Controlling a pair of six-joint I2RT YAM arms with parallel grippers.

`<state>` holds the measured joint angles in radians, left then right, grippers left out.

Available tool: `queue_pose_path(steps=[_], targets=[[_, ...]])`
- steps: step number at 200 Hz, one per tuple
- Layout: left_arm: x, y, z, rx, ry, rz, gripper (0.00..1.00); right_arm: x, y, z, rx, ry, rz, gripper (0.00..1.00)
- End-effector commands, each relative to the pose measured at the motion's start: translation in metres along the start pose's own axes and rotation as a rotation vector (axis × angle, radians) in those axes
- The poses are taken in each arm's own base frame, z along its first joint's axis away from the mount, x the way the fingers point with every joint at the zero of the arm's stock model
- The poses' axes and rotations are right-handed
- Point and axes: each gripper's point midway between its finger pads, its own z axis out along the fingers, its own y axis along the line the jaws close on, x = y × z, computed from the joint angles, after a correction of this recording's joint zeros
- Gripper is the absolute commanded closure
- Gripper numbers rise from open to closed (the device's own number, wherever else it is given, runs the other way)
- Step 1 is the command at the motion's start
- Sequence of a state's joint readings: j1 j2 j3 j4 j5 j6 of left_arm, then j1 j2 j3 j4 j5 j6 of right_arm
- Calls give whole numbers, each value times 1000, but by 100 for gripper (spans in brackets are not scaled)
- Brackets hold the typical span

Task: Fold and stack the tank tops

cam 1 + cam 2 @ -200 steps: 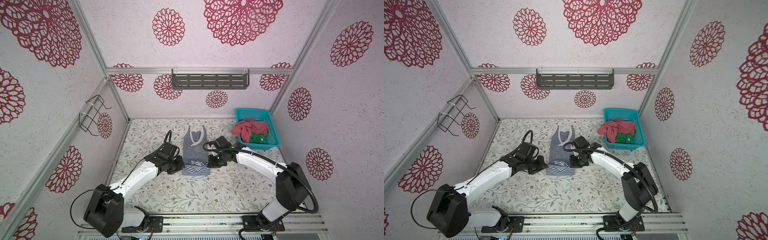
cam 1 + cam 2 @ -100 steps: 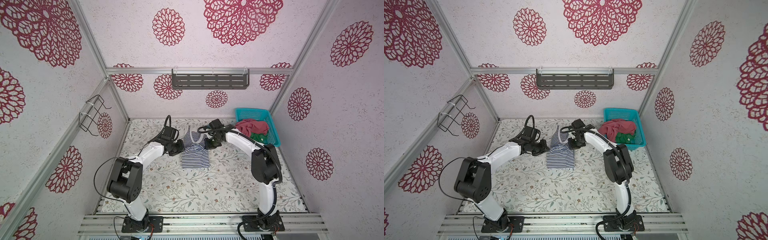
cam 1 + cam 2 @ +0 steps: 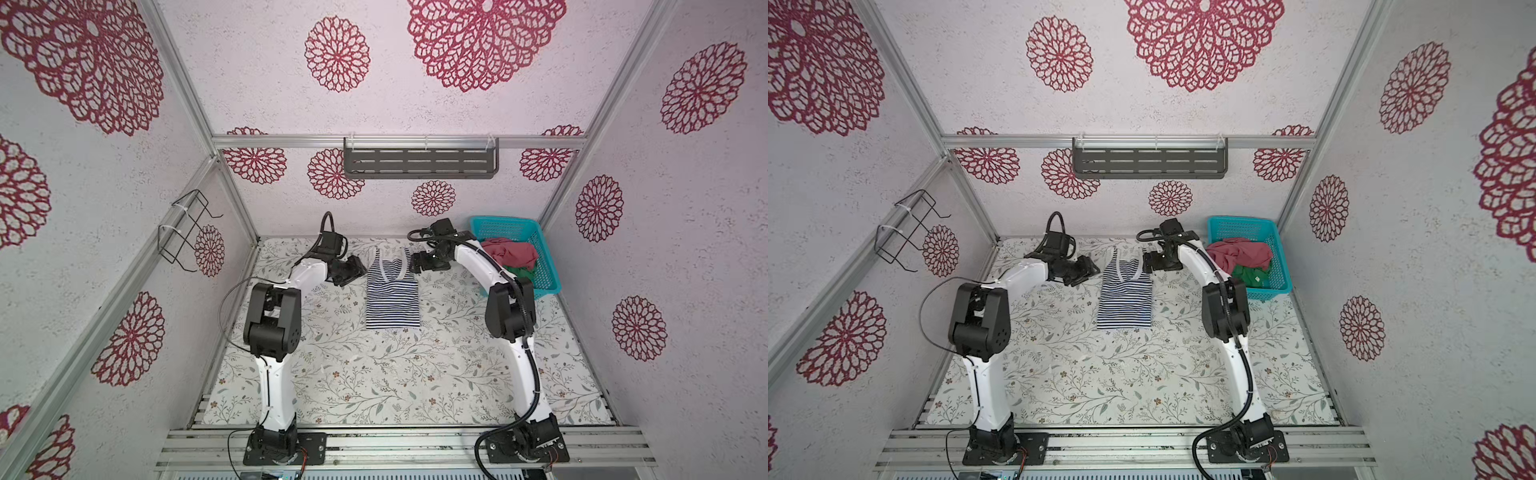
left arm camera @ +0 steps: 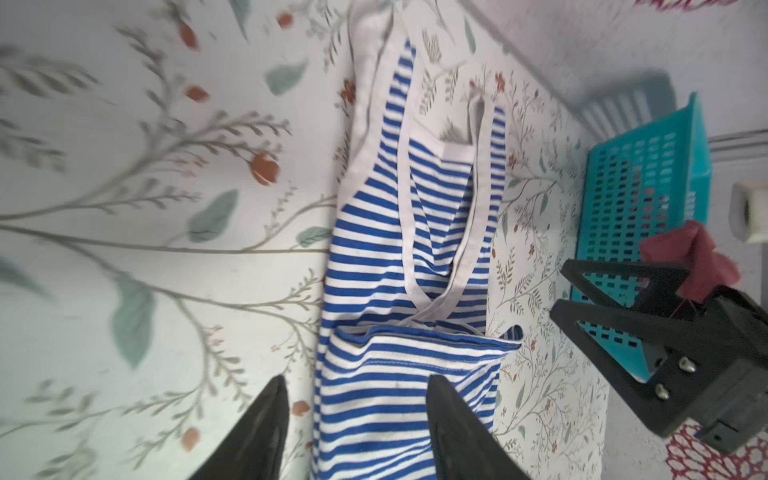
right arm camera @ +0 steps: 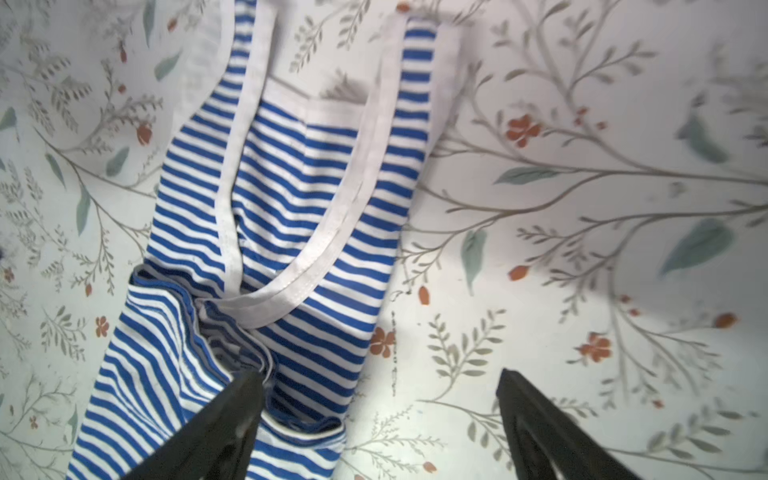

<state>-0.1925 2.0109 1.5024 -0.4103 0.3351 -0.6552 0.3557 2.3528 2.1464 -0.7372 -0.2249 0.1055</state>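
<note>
Both jaws have sprung apart since a second ago. Left tool sits open just beside the striped tank top — soft knit, hem folded up to its white-trimmed neckline, flat on the floral worktop. Right tool gapes alongside. Rightward, a teal mesh basket holds the crumpled red-pink top and green top — its near edge hidden by the right arm.

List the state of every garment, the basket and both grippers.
striped tank top: flat on the table, hem folded up to the neckline, not gripped.
red-pink tank top: crumpled in the basket, unfolded.
green tank top: crumpled in the basket, partly under the red-pink one.
basket: upright on the table, holding two tops.
left gripper: open, holding nothing.
right gripper: open, holding nothing.
</note>
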Motion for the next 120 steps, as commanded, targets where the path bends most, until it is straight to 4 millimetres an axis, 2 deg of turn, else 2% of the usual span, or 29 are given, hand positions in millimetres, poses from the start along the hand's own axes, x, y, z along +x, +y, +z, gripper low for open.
queue_pose_path(steps=[1, 18, 32, 49, 70, 93, 120], targets=[[23, -16, -29, 17, -58, 14, 45, 6, 15, -60, 0, -84, 36, 18], [63, -16, -19, 11, -22, -5, 49, 34, 34, -57, -84, -112, 96, 37], [82, -24, -11, 48, -13, -33, 51, 51, 53, -49, -135, -105, 119, 52], [95, -30, -2, 32, -1, -26, 51, 63, 72, -36, -161, -105, 121, 58], [105, -34, 12, 18, 23, -18, 49, 77, 82, -12, -189, -91, 156, 66], [129, -19, 27, -69, 104, 15, 50, 92, 85, 11, -189, -66, 171, 71], [166, 4, 28, -106, 179, -7, 52, 118, 87, 21, -168, -22, 154, 74]])
